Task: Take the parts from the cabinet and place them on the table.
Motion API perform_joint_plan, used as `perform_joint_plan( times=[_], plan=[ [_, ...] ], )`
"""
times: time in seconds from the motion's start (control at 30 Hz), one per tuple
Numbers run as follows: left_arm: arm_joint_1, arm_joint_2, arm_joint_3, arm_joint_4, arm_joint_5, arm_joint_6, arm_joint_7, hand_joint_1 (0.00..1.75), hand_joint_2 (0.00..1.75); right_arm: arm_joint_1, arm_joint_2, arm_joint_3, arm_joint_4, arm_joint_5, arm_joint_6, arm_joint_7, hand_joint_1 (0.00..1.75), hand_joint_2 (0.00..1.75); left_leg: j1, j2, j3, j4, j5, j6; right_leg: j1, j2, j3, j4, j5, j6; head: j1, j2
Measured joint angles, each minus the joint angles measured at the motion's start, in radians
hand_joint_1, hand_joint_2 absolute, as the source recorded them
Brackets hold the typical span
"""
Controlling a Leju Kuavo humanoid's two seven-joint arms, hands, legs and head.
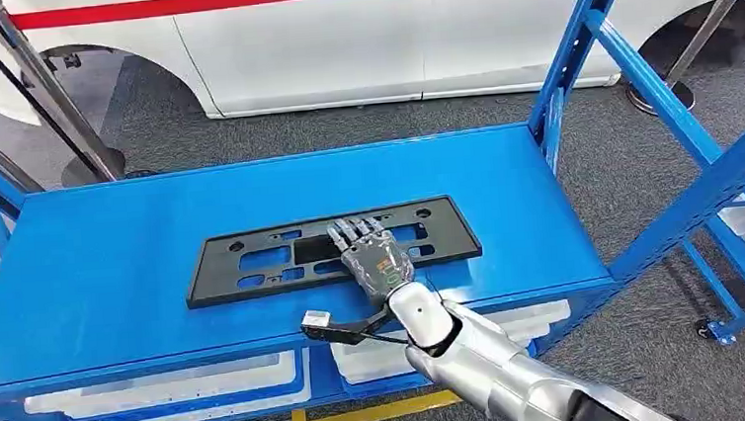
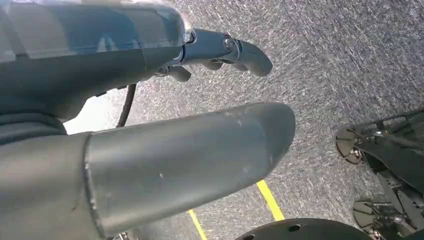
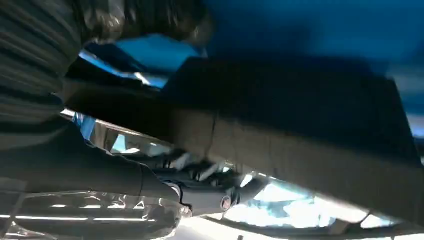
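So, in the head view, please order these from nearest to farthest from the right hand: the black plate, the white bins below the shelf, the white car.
1. The black plate: directly under the right hand, which rests on it, on the blue shelf top.
2. The white bins: below the shelf top, toward the robot.
3. The white car: behind the shelf, on the far side.

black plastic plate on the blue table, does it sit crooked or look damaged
The long black plastic plate with cut-outs lies flat on the blue metal table, slightly skewed to its front edge. No damage shows. The right hand rests on it, fingers flat. Nothing else stands out.
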Motion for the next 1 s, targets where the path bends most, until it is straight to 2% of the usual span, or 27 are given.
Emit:
perform_joint_plan(
  times=[0.2, 0.27, 0.43, 0.93, 0.97, 1.0],
  plan=[
    [0.000, 0.000, 0.000, 0.000, 0.000, 0.003, 0.000, 0.00, 0.00, 0.006, 0.000, -0.006, 0.008, 0.000, 0.000, -0.011, 1.59, 1.75, 0.000, 0.000, 0.000, 0.000, 0.000, 0.000, 0.000, 0.000, 0.001, 0.000, 0.000, 0.000, 0.000, 0.000],
    [0.000, 0.000, 0.000, 0.000, 0.000, 0.003, 0.000, 0.00, 0.00, 0.006, 0.000, -0.007, 0.008, 0.000, -0.001, -0.012, 1.54, 1.75, 0.000, 0.000, 0.000, 0.000, 0.000, 0.000, 0.000, 0.000, 0.001, 0.000, 0.000, 0.000, 0.000, 0.000],
    [-0.001, 0.000, 0.000, 0.000, 0.000, 0.003, 0.000, 0.00, 0.00, 0.005, 0.001, -0.013, 0.008, 0.003, 0.003, -0.016, 1.66, 1.75, 0.000, 0.000, 0.000, 0.000, 0.000, 0.000, 0.000, 0.000, 0.000, 0.000, 0.000, 0.000, 0.000, 0.000],
    [-0.001, 0.000, -0.001, 0.000, -0.005, 0.003, 0.000, 0.00, 0.00, 0.005, 0.002, -0.031, 0.008, -0.004, 0.013, -0.040, 1.71, 1.75, 0.000, 0.000, 0.001, 0.000, 0.000, 0.000, 0.000, 0.000, 0.001, 0.000, 0.000, 0.000, 0.000, 0.000],
    [-0.001, 0.000, -0.001, 0.000, -0.005, 0.003, 0.000, 0.00, 1.75, 0.005, 0.002, -0.031, 0.008, -0.005, 0.014, -0.041, 1.69, 1.75, 0.000, 0.000, 0.001, 0.000, 0.000, 0.000, 0.000, 0.000, 0.001, 0.000, 0.000, 0.000, 0.000, 0.000],
    [-0.001, 0.000, -0.001, 0.000, -0.004, 0.003, -0.001, 0.00, 1.75, 0.005, 0.002, -0.032, 0.008, -0.006, 0.014, -0.042, 1.71, 1.75, 0.000, 0.000, 0.001, 0.000, 0.000, 0.000, 0.000, 0.000, 0.001, 0.000, 0.000, 0.000, 0.000, 0.000]
  ],
)
